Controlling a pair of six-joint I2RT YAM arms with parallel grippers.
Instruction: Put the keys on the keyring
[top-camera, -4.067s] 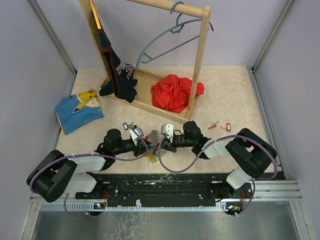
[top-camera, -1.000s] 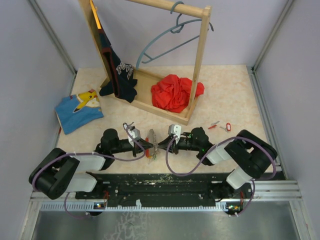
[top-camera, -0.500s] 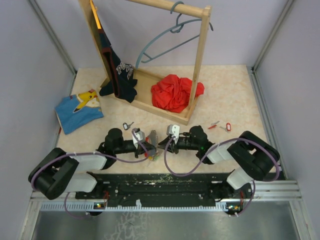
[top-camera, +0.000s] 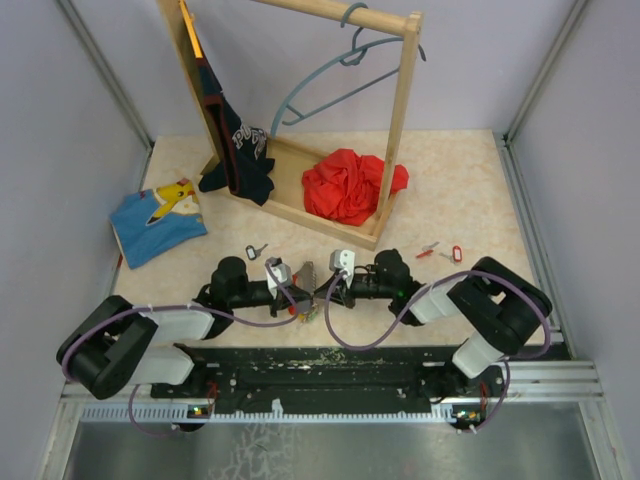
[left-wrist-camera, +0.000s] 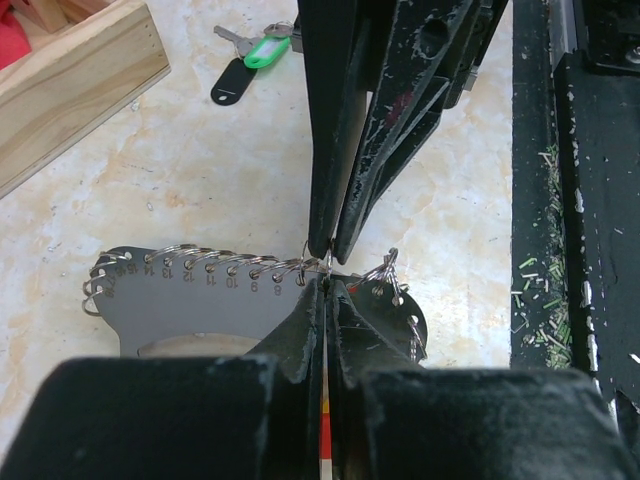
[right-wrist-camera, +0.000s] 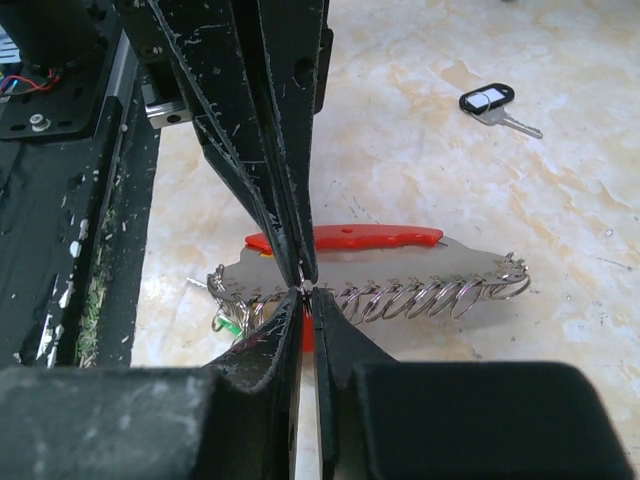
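Two grippers meet tip to tip near the table's (top-camera: 470, 190) front edge, and you have one keyring pinched between them.

- **Far left:** one blue printed shirt (top-camera: 158, 220) lies flat.
- **Rack:** one wooden rack (top-camera: 400, 120) stands behind. It has one navy shirt (top-camera: 235, 150) draped on it, one blue-grey hanger (top-camera: 330, 90) on its rail and one red cloth (top-camera: 350, 185) heaped on its base.
- **Loose key:** one black-headed key (right-wrist-camera: 487, 98) lies on the table, apart from the fingers.
- **Left gripper:** your left gripper (left-wrist-camera: 326, 292) is clenched on a wire ring of the keyring (right-wrist-camera: 400, 268).
- **Keyring:** it is a grey numbered plate carrying a row of wire rings. One red strap (right-wrist-camera: 350, 237) lies against it and one green tab (right-wrist-camera: 232, 325) sits at its end.
- **Right gripper:** your right gripper (right-wrist-camera: 305, 297) is clamped too, on the same run of rings.
- **Left wrist view:** beyond the right fingers you can see one green-headed key (left-wrist-camera: 265, 52) beside one black fob (left-wrist-camera: 228, 82).
- **Far right:** one red key (top-camera: 428, 249) and one red-tagged key (top-camera: 453, 253) lie near each other, well apart from the keyring.
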